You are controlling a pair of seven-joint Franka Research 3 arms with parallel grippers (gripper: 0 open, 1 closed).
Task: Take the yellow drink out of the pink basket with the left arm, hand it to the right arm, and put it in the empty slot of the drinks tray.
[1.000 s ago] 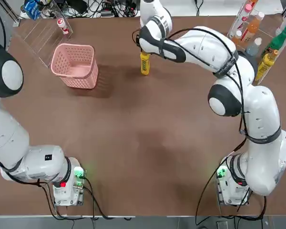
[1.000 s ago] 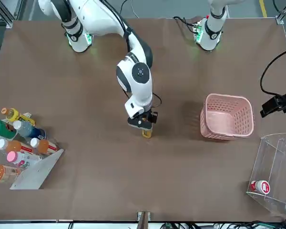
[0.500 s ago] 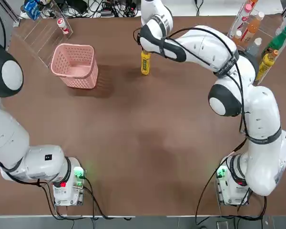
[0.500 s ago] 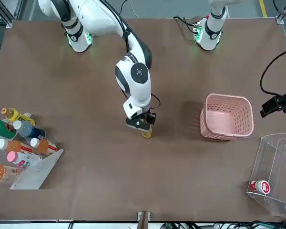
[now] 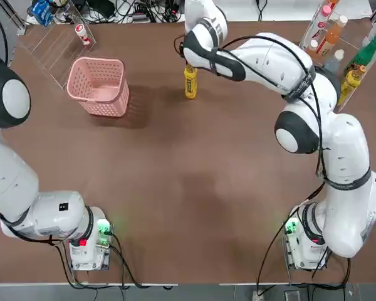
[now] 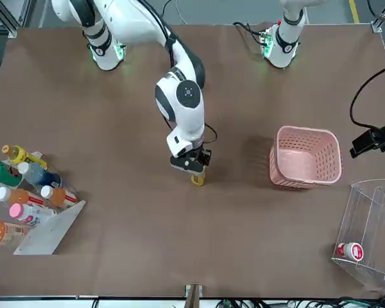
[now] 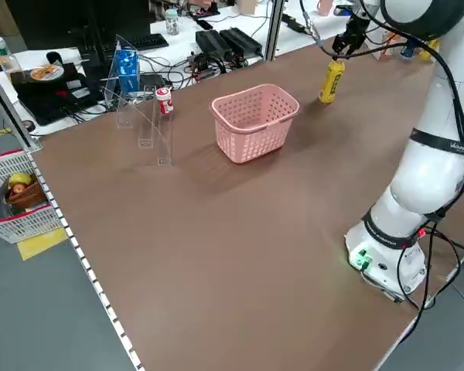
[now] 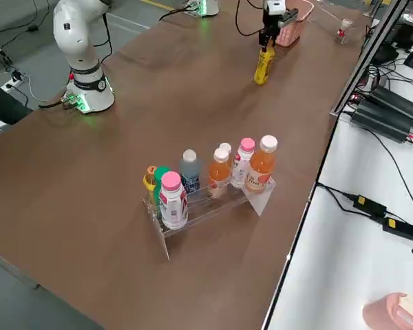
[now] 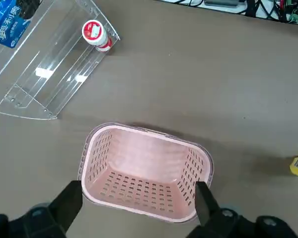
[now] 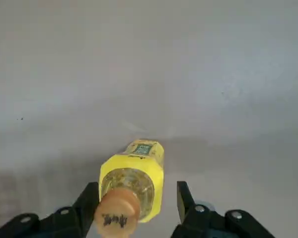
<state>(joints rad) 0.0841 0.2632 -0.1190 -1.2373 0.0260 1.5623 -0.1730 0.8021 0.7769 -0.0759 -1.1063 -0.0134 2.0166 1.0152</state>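
Top view: the yellow drink (image 5: pixel 190 81) stands upright on the brown table (image 5: pixel 194 188) near its far edge, well apart from the empty pink basket (image 5: pixel 98 86). The right gripper (image 5: pixel 189 64) sits over the bottle's cap.

Front view: the right gripper (image 6: pixel 191 162) hangs over the bottle, whose base shows below the fingers.

Right side view: the drinks tray (image 8: pixel 208 199) stands near the table's right edge, full of other bottles.

Left wrist view: the left gripper (image 9: pixel 139 198) hovers above the basket, fingers spread wide, holding nothing.

Right wrist view: the right gripper's fingers (image 10: pixel 91 199) flank the bottle's shoulder, with a gap showing on one side, so not yet clamped. To grip well, it should probably centre on the bottle, then close squarely below the cap so the bottle stays upright.
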